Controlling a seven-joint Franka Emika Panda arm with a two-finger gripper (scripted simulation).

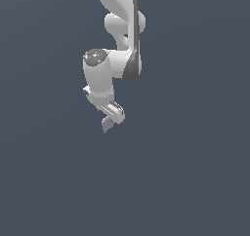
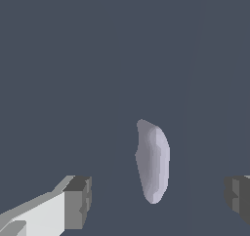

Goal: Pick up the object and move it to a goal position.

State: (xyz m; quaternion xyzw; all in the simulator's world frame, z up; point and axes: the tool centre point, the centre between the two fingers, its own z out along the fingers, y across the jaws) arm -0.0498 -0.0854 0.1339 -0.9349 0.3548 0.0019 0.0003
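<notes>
Two grey finger pads (image 2: 78, 203) are sitting closest to the wrist camera, one at each side of its picture, and they are standing wide apart with nothing gripped between them. Between them, but clear of both, the object (image 2: 153, 161) is lying on the plain dark counter (image 2: 97, 59): a small pale lilac-grey lump, long and narrow, tapering to a blunt point at one end. It is sitting about midway between the two pads, so the jaws are roughly centred on it. In the exterior view, going from that view's left, the arm (image 1: 110, 67) is hanging down from above with the gripper (image 1: 115, 114) at its lower end, and the object (image 1: 107, 124) is showing just below and beside the fingers; whether anything is touching there is too small to tell. Even so, one risk is an uneven close: one pad could still reach the piece first and shove or roll it sideways along the counter. Its rounded, irregular flanks may also be giving poor purchase, so it could squirt out or tip as the jaws squeeze. How high the fingers are riding above the counter is not clear, so closing too high could be catching only the top edge. No goal marker is showing in either view.
</notes>
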